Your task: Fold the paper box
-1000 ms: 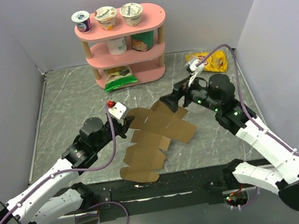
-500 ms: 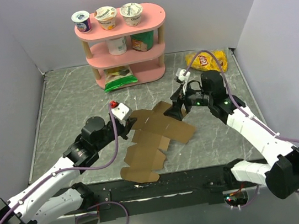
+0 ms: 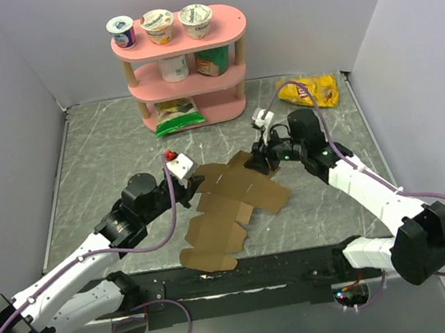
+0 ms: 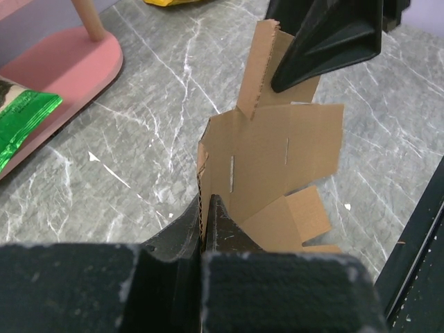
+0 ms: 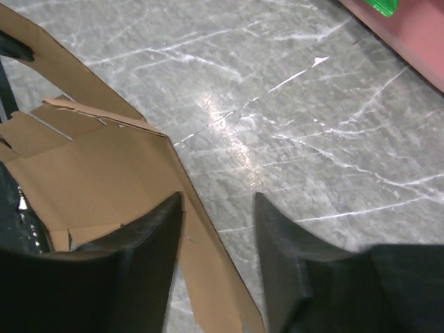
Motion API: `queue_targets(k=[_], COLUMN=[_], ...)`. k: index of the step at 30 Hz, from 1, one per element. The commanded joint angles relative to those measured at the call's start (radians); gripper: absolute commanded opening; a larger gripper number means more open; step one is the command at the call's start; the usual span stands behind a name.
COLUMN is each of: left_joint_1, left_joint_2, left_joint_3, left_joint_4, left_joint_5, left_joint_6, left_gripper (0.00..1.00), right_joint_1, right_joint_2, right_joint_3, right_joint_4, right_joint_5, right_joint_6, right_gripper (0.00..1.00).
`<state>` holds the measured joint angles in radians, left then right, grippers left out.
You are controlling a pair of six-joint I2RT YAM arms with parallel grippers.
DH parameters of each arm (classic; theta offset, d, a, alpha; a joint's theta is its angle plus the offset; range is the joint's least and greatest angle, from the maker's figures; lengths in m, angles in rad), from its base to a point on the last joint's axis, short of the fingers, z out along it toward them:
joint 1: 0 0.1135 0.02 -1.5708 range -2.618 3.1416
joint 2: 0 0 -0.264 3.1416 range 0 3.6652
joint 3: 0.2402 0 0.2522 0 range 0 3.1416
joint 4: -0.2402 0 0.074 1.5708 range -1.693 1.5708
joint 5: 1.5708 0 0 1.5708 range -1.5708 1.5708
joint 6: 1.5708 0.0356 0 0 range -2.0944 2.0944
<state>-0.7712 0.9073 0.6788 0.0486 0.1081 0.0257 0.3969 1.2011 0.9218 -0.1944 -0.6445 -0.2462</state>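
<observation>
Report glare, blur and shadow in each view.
Top view: sharp, even light, only soft shadows on the table. Left wrist: left fingers blurred up close, cardboard crisp. Right wrist: pale glare streak on the table, right fingers dark and soft-edged.

The paper box lies at the centre of the desk, between the left tool at its left edge and the right tool at its far right flap. Behind it stands the shelf, with three cups on top. The chip bag lies at the far right.
</observation>
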Motion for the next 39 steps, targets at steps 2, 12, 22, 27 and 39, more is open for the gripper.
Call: queue_targets(k=[2, 12, 22, 27, 39], left_joint_1=[-0.002, 0.016, 0.113, 0.118, 0.118], left_joint_2=[0.044, 0.162, 0.275, 0.194, -0.09], left_joint_3=[0.041, 0.056, 0.146, 0.039, -0.331], left_joint_4=[0.002, 0.046, -0.13, -0.164, -0.004], left_joint_5=[-0.013, -0.033, -0.105, -0.168, -0.125], left_joint_6=[-0.006, -0.089, -0.402, -0.55, -0.693], left_gripper=[0.01, 0.02, 0.99, 0.96, 0.96], right_joint_1=[0.086, 0.243, 0.319, 0.33, 0.332], right_joint_2=[-0.021, 0.034, 0.109, 0.163, 0.252], right_joint_3=[-0.021, -0.086, 0.012, 0.08, 0.212], right_joint_4=[0.036, 0.098, 0.044, -0.026, -0.131], right_joint_5=[0.121, 0.39, 0.586, 0.641, 0.721], right_joint_6=[0.01, 0.05, -0.005, -0.073, -0.151], right_gripper=[0.41, 0.12, 0.0, 0.0, 0.0])
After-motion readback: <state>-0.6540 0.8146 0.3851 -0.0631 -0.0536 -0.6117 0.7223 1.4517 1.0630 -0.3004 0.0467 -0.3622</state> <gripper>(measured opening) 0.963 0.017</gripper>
